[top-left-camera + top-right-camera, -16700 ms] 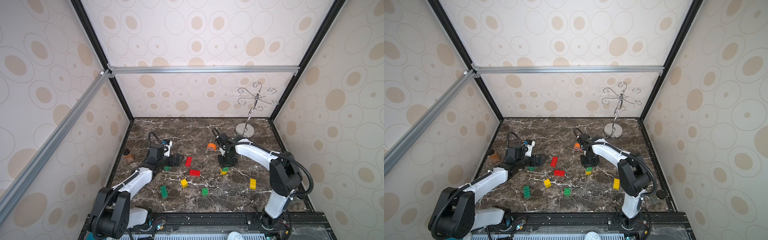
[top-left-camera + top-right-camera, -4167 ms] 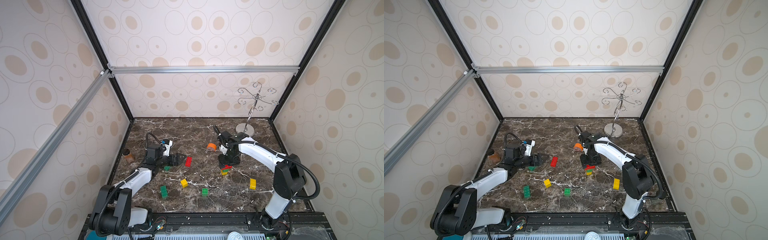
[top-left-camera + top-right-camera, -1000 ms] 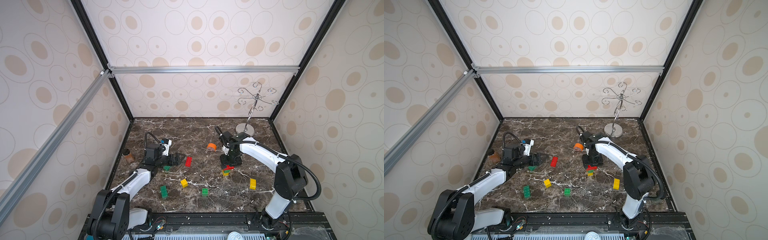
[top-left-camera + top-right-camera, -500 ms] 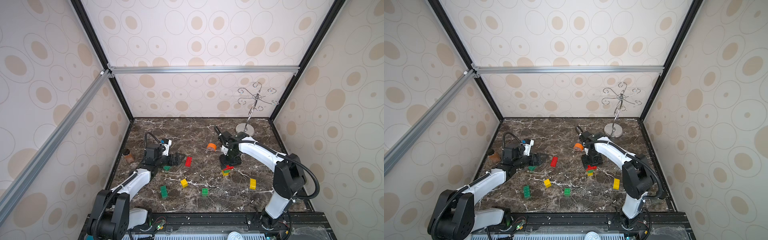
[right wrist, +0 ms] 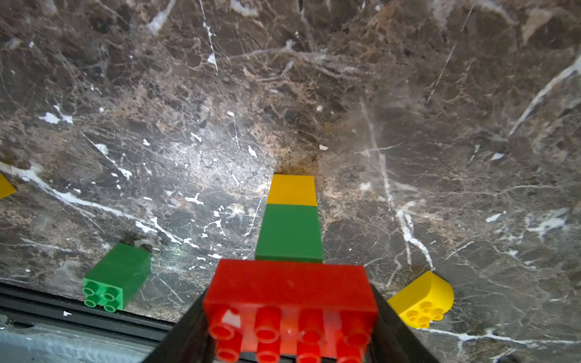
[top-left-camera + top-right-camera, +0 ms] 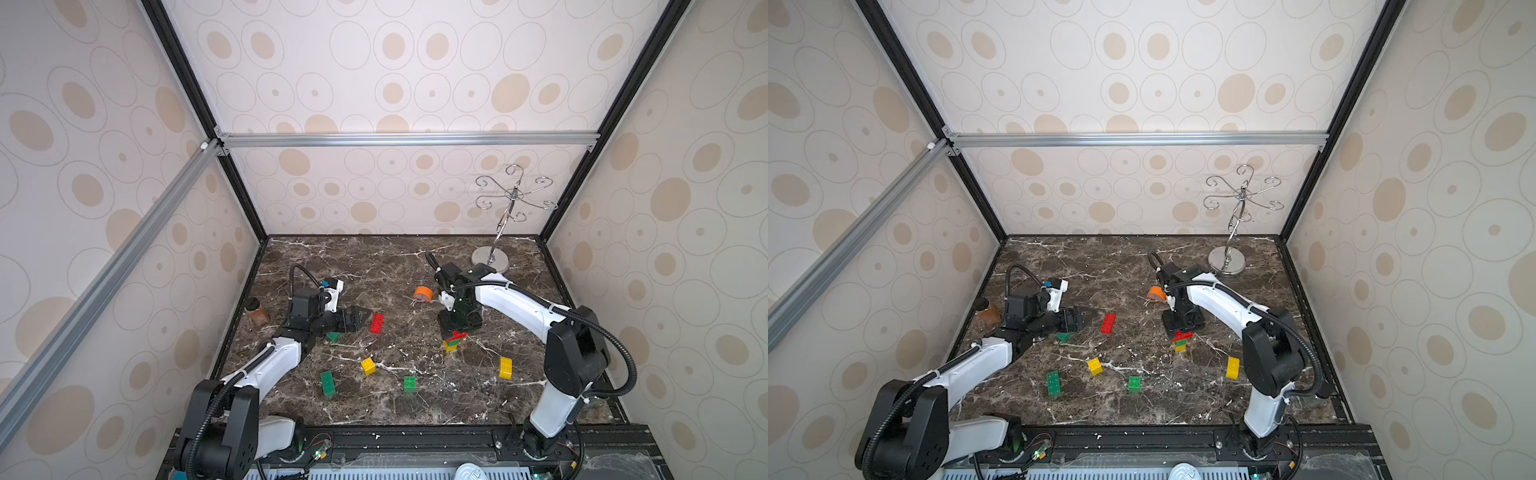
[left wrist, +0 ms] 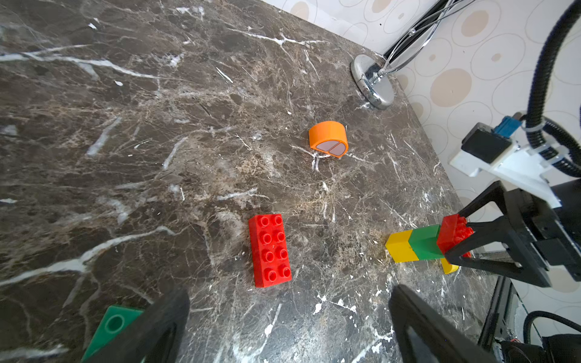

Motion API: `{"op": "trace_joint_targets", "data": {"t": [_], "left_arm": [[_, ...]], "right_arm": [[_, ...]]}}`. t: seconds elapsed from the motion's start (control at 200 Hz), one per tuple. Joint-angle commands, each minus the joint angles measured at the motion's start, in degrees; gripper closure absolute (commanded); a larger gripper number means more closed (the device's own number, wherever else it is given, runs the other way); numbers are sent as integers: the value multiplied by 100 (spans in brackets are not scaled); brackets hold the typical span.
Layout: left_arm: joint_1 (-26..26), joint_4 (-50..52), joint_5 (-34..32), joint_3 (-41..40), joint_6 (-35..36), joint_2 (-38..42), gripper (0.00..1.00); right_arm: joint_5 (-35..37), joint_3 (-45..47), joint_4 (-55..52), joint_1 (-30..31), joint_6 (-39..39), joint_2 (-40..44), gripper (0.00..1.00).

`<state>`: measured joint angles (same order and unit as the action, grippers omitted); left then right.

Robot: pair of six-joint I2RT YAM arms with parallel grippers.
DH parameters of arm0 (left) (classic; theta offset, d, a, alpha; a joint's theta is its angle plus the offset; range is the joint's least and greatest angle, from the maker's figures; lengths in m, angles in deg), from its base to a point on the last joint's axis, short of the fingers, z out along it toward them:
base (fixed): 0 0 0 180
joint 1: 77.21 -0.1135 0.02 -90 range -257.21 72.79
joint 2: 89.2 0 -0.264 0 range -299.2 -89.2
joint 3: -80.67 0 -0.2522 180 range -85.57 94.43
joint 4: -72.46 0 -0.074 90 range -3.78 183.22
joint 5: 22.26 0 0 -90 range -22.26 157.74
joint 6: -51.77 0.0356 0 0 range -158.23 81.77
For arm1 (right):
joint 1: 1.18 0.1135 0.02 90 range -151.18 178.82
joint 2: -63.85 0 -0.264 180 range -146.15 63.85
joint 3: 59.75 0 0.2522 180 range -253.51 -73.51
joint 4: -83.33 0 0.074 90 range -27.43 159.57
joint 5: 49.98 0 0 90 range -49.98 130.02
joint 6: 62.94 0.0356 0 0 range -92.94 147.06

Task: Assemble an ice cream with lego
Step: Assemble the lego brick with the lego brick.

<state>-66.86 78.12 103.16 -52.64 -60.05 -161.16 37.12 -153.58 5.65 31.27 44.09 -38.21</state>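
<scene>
Right now your right gripper is clamped on the red brick topping the green-and-yellow stack. Your left gripper stands wide apart, well away from that stack. A loose red oblong lies between them, and the orange dome lies near the stack.

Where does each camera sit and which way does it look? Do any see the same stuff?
Top views: high above the front edge, looking down and back over the marble table, with left arm, right arm, left pincer and right pincer.
Left wrist: on the left arm, low, facing across the table past its own open fingers to the loose red brick and orange dome.
Right wrist: on the right arm, looking down along the brick stack; its fingers clamp the stack's red brick.
Shared: both wrist views show that stack.
</scene>
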Motion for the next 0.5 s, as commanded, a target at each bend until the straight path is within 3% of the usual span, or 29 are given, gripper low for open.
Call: {"op": "trace_joint_targets", "data": {"t": [0.0,0.355,0.495], "left_arm": [[20,23,-26,171,127,149,0],[20,19,-23,179,142,158,0],[23,-12,-30,179,135,159,0]], "right_arm": [[-242,594,-517,102,456,-545,72],[-956,807,-32,153,1193,-439,71],[-521,709,-85,63,1231,-370,71]]}}
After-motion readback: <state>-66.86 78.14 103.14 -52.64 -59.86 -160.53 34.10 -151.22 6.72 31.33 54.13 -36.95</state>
